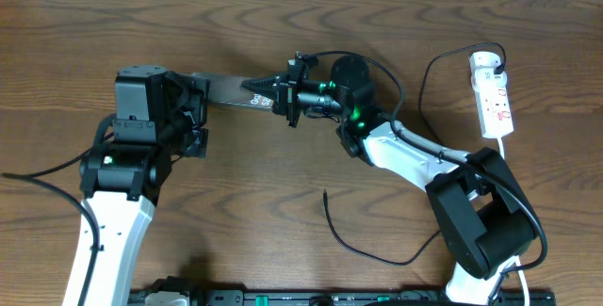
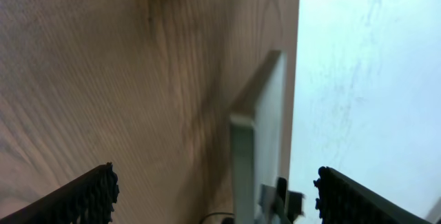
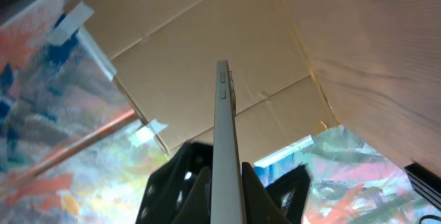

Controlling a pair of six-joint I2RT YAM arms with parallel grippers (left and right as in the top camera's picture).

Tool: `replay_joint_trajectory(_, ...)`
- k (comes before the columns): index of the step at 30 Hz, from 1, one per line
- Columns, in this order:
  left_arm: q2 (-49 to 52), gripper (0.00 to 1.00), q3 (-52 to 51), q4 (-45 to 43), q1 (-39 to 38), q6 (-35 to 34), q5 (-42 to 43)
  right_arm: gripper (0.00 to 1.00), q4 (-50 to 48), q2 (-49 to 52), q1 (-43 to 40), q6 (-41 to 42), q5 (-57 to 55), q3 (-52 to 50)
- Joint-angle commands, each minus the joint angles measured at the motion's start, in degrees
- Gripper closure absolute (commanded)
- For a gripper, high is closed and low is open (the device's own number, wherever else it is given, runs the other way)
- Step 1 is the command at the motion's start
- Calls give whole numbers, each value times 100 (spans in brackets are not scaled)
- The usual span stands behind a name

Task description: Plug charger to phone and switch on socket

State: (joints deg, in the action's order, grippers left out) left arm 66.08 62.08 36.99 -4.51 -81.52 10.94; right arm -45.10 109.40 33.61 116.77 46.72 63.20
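Note:
The phone is lifted above the table, its dark face with white lettering up. My right gripper is shut on its right end. In the right wrist view the phone stands edge-on, pinched between the right gripper's fingers. My left gripper is at the phone's left end. In the left wrist view its fingers are wide apart, with the phone's edge between them, untouched. The charger lies loose on the table, its plug tip free. The socket lies at the far right.
The charger's black cable runs in a loop up to the socket's top end. The socket's white cord trails down past the right arm's base. A black rail runs along the front edge.

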Motion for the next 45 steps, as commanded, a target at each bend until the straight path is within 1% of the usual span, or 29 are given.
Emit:
replay_joint_trajectory(1, 184, 10, 114, -28, 37, 146, -92, 99, -280, -52, 81, 76, 79, 76)
replay_joint_trajectory(5, 289, 11, 114, -269, 37, 557, 155, 99, -356, -55, 98, 74, 83, 76)
replay_joint_trajectory(12, 304, 11, 109, -352, 37, 564, 142, 99, -380, -52, 101, 74, 197, 76)
replay_joint_trajectory(15, 304, 16, 109, -400, 37, 562, 142, 99, -409, -52, 111, 76, 210, 76)
replay_joint_trajectory(22, 304, 16, 107, -632, 37, 562, 142, 99, -446, -55, 111, 76, 20, 76)
replay_joint_trajectory(32, 332, 16, 101, -651, 37, 566, -35, 99, -468, -55, 116, 76, -151, 79)
replay_joint_trajectory(33, 372, 18, 96, -678, 37, 581, -52, 99, -570, -55, 116, 76, -131, 79)
replay_joint_trajectory(38, 518, 20, -17, -1003, 37, 612, 114, 99, -787, -55, 116, 76, -133, 79)
replay_joint_trajectory(39, 542, 21, -61, -1110, 37, 638, 181, 99, -787, -55, 116, 76, -133, 79)
replay_joint_trajectory(41, 546, 26, -157, -1368, 37, 745, 302, 99, -787, -55, 116, 76, -111, 79)
replay_joint_trajectory(45, 542, 27, -201, -1659, 37, 1005, 428, 99, -785, -55, 96, 76, -74, 79)
